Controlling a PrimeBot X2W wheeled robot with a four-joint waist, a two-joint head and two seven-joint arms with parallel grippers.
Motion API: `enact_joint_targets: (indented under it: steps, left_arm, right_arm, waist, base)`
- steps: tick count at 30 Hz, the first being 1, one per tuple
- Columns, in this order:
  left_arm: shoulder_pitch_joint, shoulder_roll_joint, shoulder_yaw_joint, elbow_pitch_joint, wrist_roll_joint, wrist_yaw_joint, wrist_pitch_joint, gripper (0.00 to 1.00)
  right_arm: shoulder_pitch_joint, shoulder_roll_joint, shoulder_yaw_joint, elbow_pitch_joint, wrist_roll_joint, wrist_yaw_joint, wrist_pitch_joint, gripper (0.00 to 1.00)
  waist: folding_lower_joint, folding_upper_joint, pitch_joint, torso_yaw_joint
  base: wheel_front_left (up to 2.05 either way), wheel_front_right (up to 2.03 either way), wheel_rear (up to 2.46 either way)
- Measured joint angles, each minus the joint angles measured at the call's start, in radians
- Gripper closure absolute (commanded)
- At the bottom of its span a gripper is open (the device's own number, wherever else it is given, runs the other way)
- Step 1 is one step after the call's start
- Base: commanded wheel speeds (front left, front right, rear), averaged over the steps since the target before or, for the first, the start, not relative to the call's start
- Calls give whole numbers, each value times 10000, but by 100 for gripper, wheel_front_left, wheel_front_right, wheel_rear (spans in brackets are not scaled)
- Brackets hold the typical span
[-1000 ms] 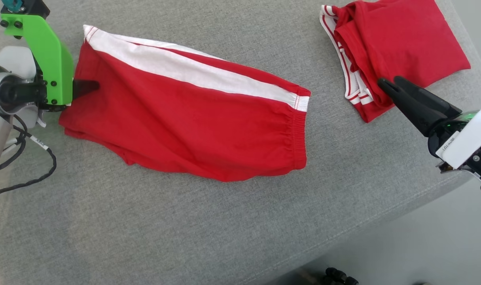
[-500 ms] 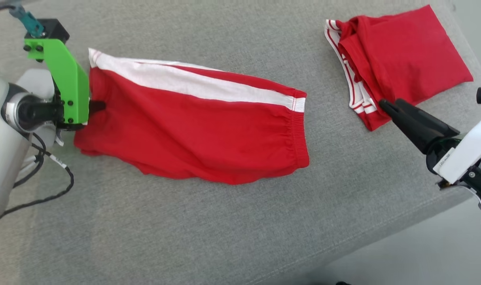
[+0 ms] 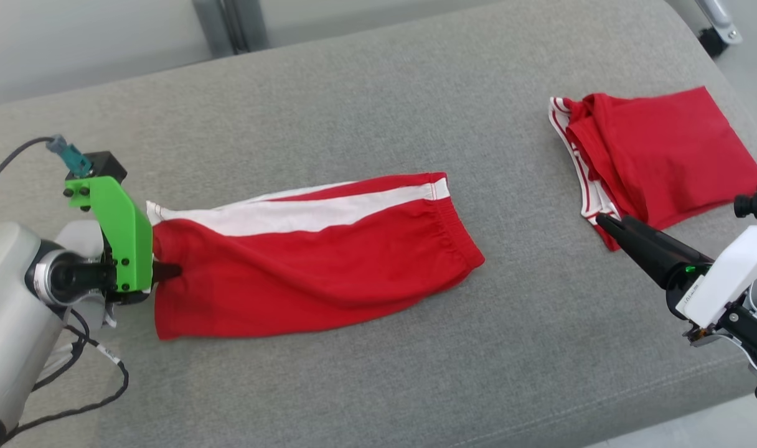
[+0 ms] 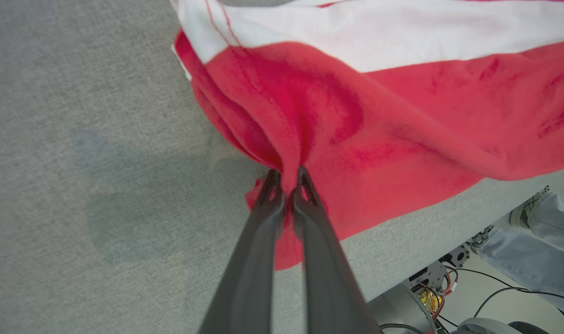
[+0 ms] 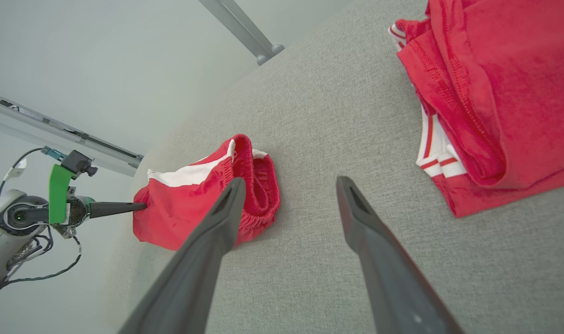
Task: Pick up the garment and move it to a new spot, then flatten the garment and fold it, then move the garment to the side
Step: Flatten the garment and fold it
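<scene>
Left gripper (image 3: pixel 170 271) jaws clenched on garment (image 3: pixel 316 261), half-hidden behind green bracket (image 3: pixel 126 236); right gripper (image 5: pixel 290 181) jaws released.

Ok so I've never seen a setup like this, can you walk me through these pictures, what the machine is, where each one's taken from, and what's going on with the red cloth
This is a two-armed robot working over a grey fabric-covered surface. The overview picture comes from a camera on its head, looking down. The other two come from cameras on its wrists, each looking along that arm's two long dark fingers. On the surface lie a pair of red shorts with a white side stripe and, off to the robot's right, a folded red garment with white-and-red trim. The left gripper is shut, pinching the hem end of the shorts. The right gripper is open and holds nothing; it hangs near the folded garment.
</scene>
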Motion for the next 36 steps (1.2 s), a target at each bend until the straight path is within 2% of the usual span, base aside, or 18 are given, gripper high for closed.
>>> enact_joint_targets:
  steps: [6,7,8,9,13,17,21,24,28,33,36]
  left_arm:
    - [758,268,59,-518,-303,295,-48,100]
    - [852,286,29,-548,-272,353,-121,76]
    - [929,322,-44,-570,-188,382,-157,18]
    - [1006,362,-127,-589,-107,387,-161,0]
    - [1182,420,-88,-579,46,347,-704,0]
    - [1197,558,0,-715,395,109,-1536,0]
    - [1185,851,213,-1170,1103,-63,-3135,0]
    - [1219,1057,443,-1599,1756,-12,-4700,0]
    - [1820,1271,838,-2324,2374,619,-6688,0]
    - [2908,1467,1478,-3526,2780,1806,-8826,0]
    - [3585,1492,1804,-4040,2986,2443,-10027,0]
  right_arm:
    - [294,19,40,48,75,0,-19,0]
    - [324,35,44,46,77,0,-19,0]
    - [347,54,50,56,77,0,-19,0]
    - [372,73,52,69,77,0,-19,0]
    - [451,121,42,115,59,0,-130,0]
    - [580,157,-4,205,-167,0,-497,0]
    - [618,276,-192,293,-696,0,-1174,0]
    - [618,476,-600,602,-1206,0,-1576,0]
    - [751,980,-1682,1235,-2240,0,-1707,0]
    - [1573,2217,-4009,1471,-4523,0,-1722,0]
    - [2222,2926,-4886,1482,-5845,0,-1722,0]
  waist:
    - [0,0,-609,372]
    - [0,-1,-673,411]
    - [0,0,-740,451]
    - [0,0,-804,487]
    - [0,0,-983,590]
    - [0,0,-1170,687]
    - [0,0,-1407,825]
    - [0,0,-1597,938]
    - [0,0,-1859,1106]
    - [0,0,-2076,1370]
    - [0,0,-2150,1519]
  base:
    - [0,0,0]
    - [0,0,0]
    - [0,0,0]
    - [0,0,0]
    - [0,0,0]
    - [0,0,0]
    - [0,0,0]
    - [0,0,0]
    - [0,0,0]
    - [0,0,0]
    - [0,0,0]
